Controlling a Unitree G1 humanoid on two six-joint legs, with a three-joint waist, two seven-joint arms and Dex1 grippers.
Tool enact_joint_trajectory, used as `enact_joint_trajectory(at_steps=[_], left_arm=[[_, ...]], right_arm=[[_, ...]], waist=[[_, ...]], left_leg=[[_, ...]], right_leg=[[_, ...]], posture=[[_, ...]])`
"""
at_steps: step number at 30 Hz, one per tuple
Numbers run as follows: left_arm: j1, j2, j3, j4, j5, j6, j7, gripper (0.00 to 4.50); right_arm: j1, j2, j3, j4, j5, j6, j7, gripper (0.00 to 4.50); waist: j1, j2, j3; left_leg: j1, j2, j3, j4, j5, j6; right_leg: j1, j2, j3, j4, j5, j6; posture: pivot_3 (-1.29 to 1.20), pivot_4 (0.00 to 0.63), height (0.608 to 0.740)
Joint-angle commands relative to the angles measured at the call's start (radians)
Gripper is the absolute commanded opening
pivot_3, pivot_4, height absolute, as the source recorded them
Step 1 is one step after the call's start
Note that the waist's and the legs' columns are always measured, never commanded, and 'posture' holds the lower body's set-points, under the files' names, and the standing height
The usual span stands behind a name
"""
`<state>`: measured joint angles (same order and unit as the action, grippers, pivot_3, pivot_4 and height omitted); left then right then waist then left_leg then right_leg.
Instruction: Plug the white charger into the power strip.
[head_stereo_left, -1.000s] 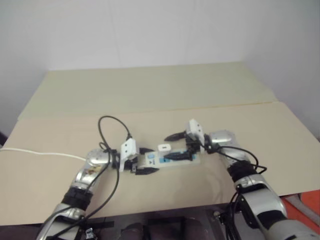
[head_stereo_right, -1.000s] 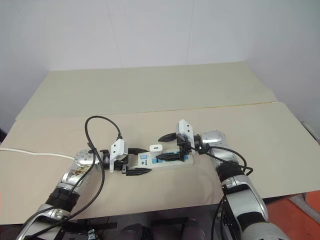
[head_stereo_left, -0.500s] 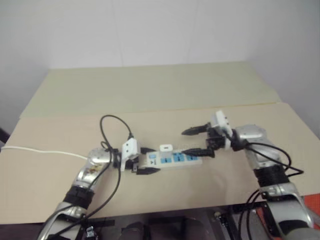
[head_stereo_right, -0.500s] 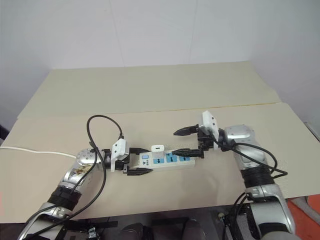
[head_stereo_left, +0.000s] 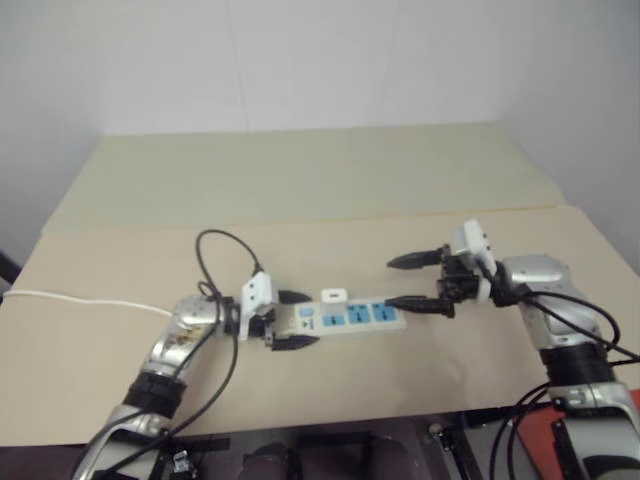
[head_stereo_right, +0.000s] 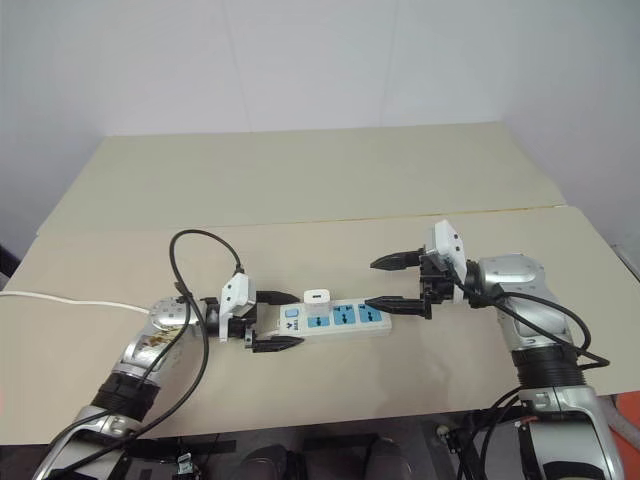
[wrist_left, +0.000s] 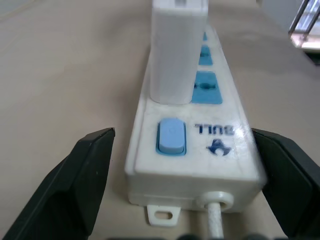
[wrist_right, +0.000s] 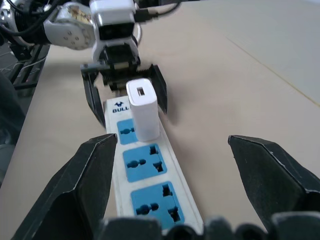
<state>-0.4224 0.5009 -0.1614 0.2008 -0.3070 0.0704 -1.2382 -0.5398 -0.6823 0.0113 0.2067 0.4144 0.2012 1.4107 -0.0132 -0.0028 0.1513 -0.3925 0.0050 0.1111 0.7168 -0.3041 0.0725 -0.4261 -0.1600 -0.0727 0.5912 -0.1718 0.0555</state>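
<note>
The charger (head_stereo_right: 318, 296) stands upright in the strip (head_stereo_right: 335, 318) socket nearest the switch (apparently seated), so the left gripper (head_stereo_right: 272, 320) and right gripper (head_stereo_right: 398, 283) flank its ends, jaws spread, empty

Soft, even light falls across the table (head_stereo_right: 300, 180), bright without harsh glare. Shadows sit faint and short under the power strip (head_stereo_right: 335, 318). The left eye view looks hazier and duller than the right. In the left wrist view the strip's far end goes soft, and the near black fingers (wrist_left: 75, 190) blur at the edges.
</note>
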Motion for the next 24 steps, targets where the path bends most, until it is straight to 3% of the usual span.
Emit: enact_joint_trajectory(at_steps=[1, 11, 24], left_arm=[[0.018, 0.067, 0.075, -0.112, -0.077, 0.051, -0.033, 4.47], [0.05, 0.247, 0.186, -0.221, -0.138, 0.115, -0.078, 4.47], [0.065, 0.254, 0.14, -0.268, -0.128, 0.135, -0.112, 4.47]], right_arm=[[0.014, -0.032, -0.063, -0.026, 0.024, -0.009, -0.015, 4.25], [0.164, -0.109, -0.234, 0.001, 0.017, -0.047, -0.115, 4.25], [0.341, -0.233, -0.32, 0.0, 0.005, -0.081, -0.135, 4.25]], waist=[[0.0, 0.0, 0.0], [0.005, 0.0, 0.001], [-0.002, 0.0, 0.001]], left_leg=[[0.0, 0.0, 0.0, 0.0, 0.0, 0.0], [0.0, 0.0, 0.0, 0.0, 0.0, 0.0], [0.004, -0.001, 0.001, 0.0, 0.0, 0.0]], right_leg=[[0.0, 0.0, 0.0, 0.0, 0.0, 0.0], [0.001, 0.001, 0.0, 0.0, -0.001, 0.001], [0.003, 0.001, 0.003, -0.002, -0.002, 0.003]], posture=[[0.0, 0.15, 0.74], [0.0, 0.15, 0.74], [0.0, 0.15, 0.74]])
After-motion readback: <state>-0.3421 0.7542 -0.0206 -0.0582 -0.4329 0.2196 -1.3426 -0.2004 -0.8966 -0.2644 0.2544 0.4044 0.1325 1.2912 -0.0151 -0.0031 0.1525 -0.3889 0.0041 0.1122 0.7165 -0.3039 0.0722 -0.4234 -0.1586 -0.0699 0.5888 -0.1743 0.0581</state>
